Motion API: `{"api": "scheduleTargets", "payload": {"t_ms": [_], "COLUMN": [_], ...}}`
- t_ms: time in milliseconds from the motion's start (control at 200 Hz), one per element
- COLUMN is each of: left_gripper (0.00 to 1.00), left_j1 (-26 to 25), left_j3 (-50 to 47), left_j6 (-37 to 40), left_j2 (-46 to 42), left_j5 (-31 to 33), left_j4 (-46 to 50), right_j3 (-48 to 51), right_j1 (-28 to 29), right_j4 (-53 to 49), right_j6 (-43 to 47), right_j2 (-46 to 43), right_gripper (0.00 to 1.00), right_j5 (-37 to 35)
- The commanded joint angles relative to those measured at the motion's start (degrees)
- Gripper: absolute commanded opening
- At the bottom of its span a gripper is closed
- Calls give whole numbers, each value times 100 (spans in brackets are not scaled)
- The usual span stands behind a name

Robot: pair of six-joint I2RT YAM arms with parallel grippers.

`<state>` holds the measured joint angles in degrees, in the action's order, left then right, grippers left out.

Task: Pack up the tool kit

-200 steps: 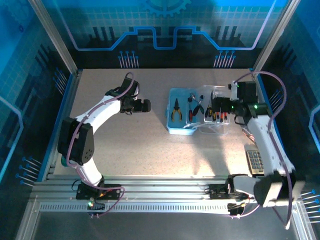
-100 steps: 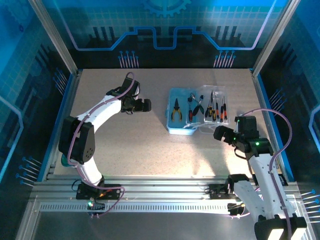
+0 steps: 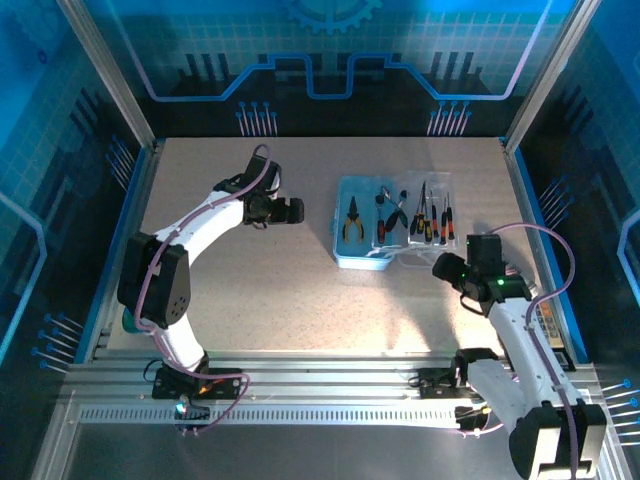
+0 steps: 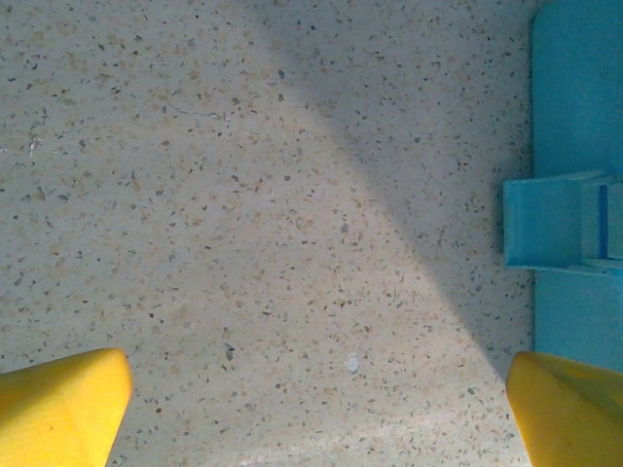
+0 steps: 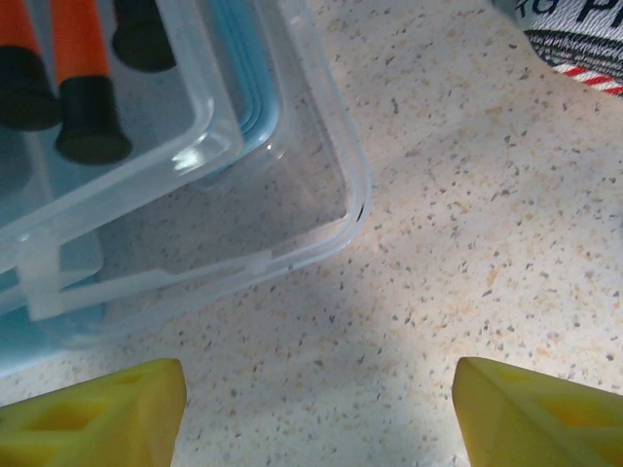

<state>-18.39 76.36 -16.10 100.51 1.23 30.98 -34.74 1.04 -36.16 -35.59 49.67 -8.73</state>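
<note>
Hovering over the speckled worktop (image 3: 270, 290), the left hand (image 3: 291, 211) has its fingers spread wide with nothing between them, and the light-blue case (image 3: 343, 250) is near on its right. The case lies open mid-worktop with the orange-handled pliers (image 3: 351, 220) inside. Its clear lid (image 3: 428, 252) is folded out to the right, with the screwdrivers (image 3: 432, 222) lying on it. The right hand (image 3: 447, 268) hangs just by the lid's near corner, fingers apart, gripping nothing.

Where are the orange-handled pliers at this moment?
In the top view, the orange-handled pliers lie inside the light-blue case, at its left end, with the left claw to their left.
</note>
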Motion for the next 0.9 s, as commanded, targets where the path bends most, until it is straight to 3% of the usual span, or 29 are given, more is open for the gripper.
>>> {"api": "scheduleTargets", "payload": {"t_ms": [0, 245, 895], "left_gripper": [99, 99, 99], "left_j1": [-24, -24, -24], "left_j3": [15, 115, 212], "left_j6": [63, 89, 197], "left_j2": [80, 141, 63], "left_j5": [-97, -92, 43], "left_j4": [-7, 82, 364], "right_j3": [38, 213, 266], "right_j1": [-72, -73, 10], "right_j4": [508, 1084, 2202], "right_j6": [-93, -204, -488], "right_j2": [205, 663, 2083], "right_gripper": [71, 58, 48], "right_j5": [-391, -697, -920]}}
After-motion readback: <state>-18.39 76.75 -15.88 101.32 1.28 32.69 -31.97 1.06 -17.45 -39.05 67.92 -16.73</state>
